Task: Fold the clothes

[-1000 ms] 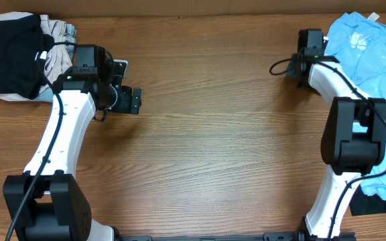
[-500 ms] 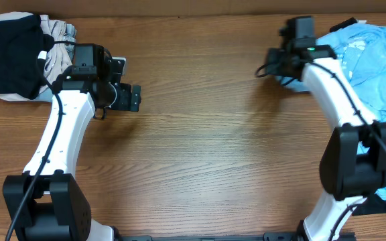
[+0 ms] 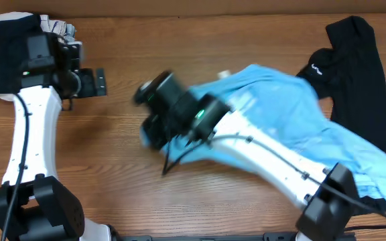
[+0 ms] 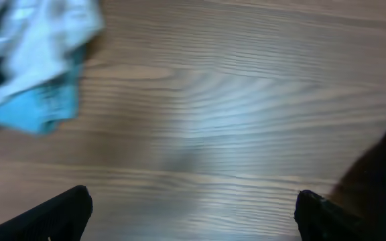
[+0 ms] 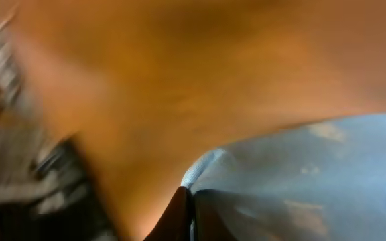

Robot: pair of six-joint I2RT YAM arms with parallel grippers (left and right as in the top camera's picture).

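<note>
— What has the right side got hold of?
— On my wrist feed, blurred as it is, the right pincer [image 5: 189, 196] is clamped tight on an edge of the light blue soft T-shirt [image 3: 293, 114]. From the pincer the shirt stretches back along the arm over the brown wood-grain counter [image 3: 112, 174].
— And the left?
— My left pincer [image 4: 193, 213] stands wide open with nothing in it, above bare wood. Ahead of it and to its left lies a bunched white and pale blue cloth [image 4: 32, 60], beside a black folded garment [image 3: 5, 57].
— The other shirt?
— The black shirt with the small white logo [image 3: 354, 67] lies well behind the right pincer, touching the blue one's far edge. A tan wall [image 3: 179, 7] bounds the counter beyond both pincers.
</note>
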